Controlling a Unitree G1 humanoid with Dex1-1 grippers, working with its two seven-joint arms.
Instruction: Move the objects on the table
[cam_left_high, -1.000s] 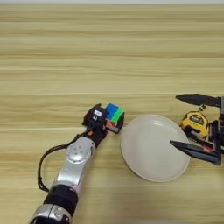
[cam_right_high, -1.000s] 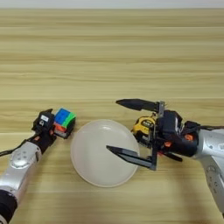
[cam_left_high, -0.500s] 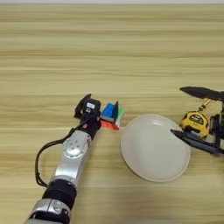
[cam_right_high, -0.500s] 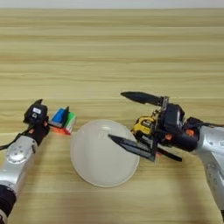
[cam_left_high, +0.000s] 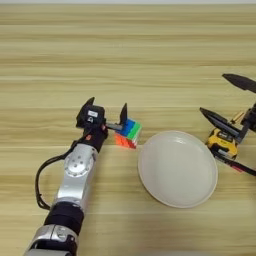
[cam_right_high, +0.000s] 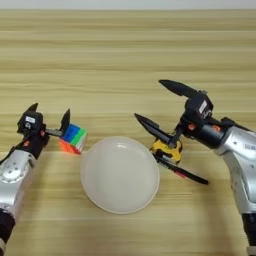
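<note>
Left tool (cam_left_high: 107, 109) withdrawn from cube (cam_left_high: 128, 133), tape measure (cam_right_high: 166, 150) half hidden

Your wooden table (cam_left_high: 125, 45) carries several things; a puzzle cube (cam_left_high: 129, 133) left, a cream plate (cam_left_high: 178, 169) beside it, a tape measure (cam_right_high: 167, 149) right.

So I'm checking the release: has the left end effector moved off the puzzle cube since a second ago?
Yes. The left end effector has opened and backed left, away from the plate; the puzzle cube lies free.
</note>
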